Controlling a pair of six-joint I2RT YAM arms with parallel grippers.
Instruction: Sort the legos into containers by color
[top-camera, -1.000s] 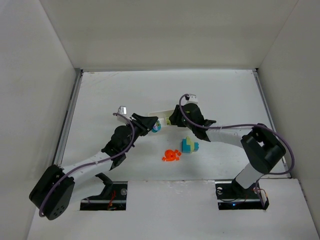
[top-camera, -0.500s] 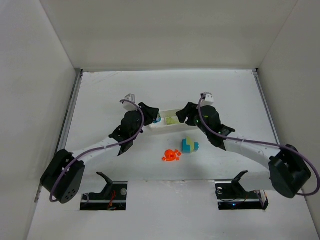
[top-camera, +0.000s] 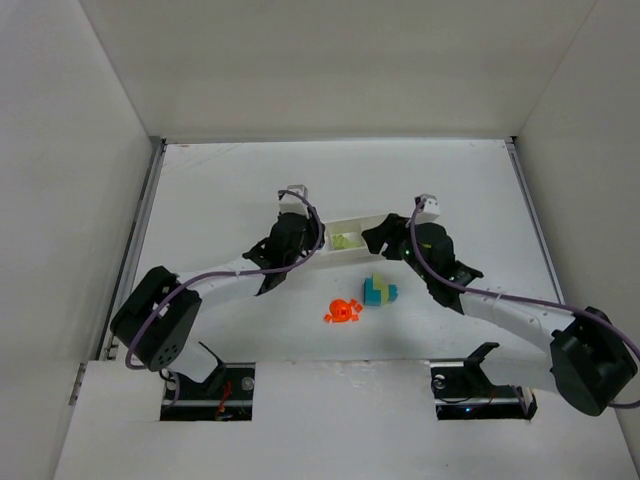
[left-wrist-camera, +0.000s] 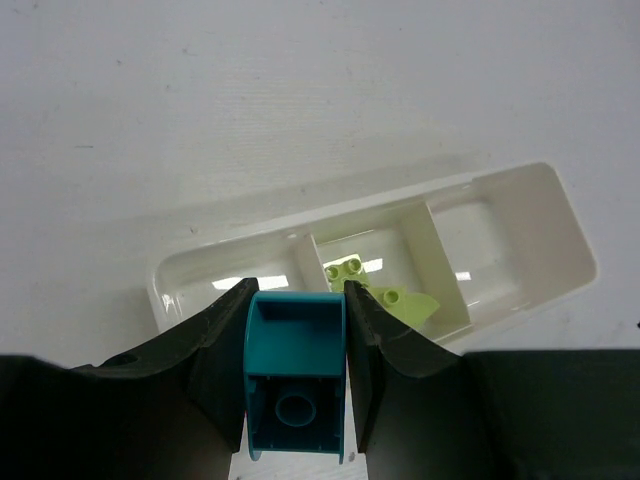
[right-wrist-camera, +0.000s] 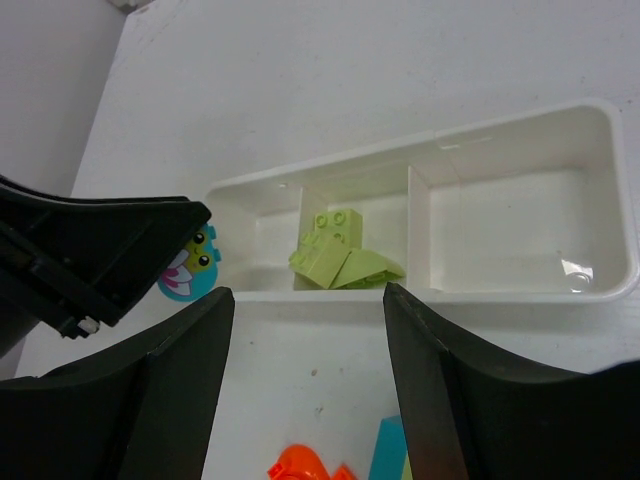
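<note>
Left gripper (left-wrist-camera: 297, 296) with teal brick (left-wrist-camera: 295, 385) blocks tray's (right-wrist-camera: 450, 140) left end; right gripper (right-wrist-camera: 305, 296) crowds right end; far table (top-camera: 330, 170) open.

The left arm (top-camera: 225, 283) and right arm (top-camera: 500, 308) share one build: bulky black joint housings joined by white links, with a purple-grey cable (top-camera: 510, 297) running alongside each. A small white camera block (top-camera: 428, 207) caps each wrist (boxy, pale). The left end effector (left-wrist-camera: 296, 300) and right end effector (right-wrist-camera: 305, 300) have broad matte-black fingers (right-wrist-camera: 170, 390).
</note>
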